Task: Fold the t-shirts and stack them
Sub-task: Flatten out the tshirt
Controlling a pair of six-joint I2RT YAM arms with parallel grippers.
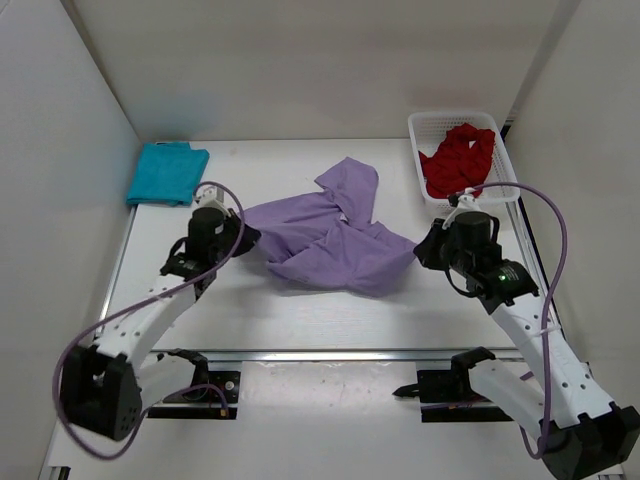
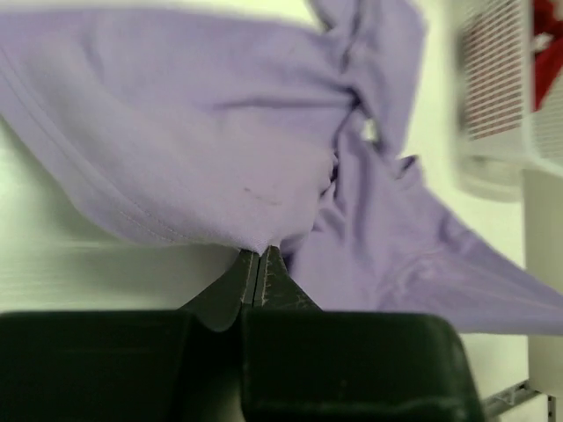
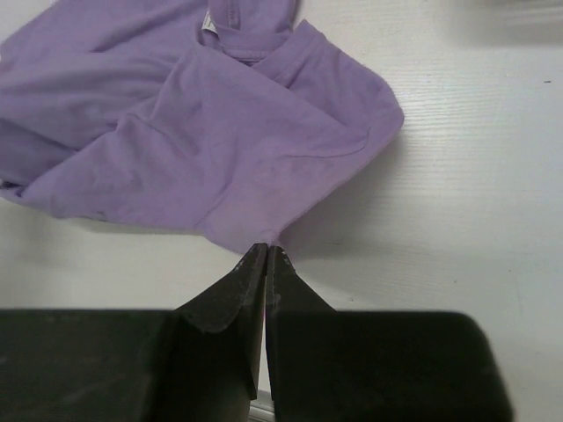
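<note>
Lavender shirt (image 1: 330, 235) crumpled mid-table, left gripper (image 2: 258, 257) pinched on its left edge, right gripper (image 3: 266, 251) clamped on its right corner, teal shirt (image 1: 167, 172) folded far-left, red shirt (image 1: 458, 160) in basket (image 1: 450, 117), white table (image 1: 300, 310), white walls (image 1: 330, 60)

Top external: high, looking down on the whole table (image 1: 300, 320). Both wrist cameras: low, close, facing the lavender t-shirt (image 1: 330, 240), common to all views.

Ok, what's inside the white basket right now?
Only the red t-shirt, crumpled and filling most of the white basket. Bare mesh shows at the far end. The shirt covers the basket floor beneath it, so anything lying under it can't be seen.
</note>
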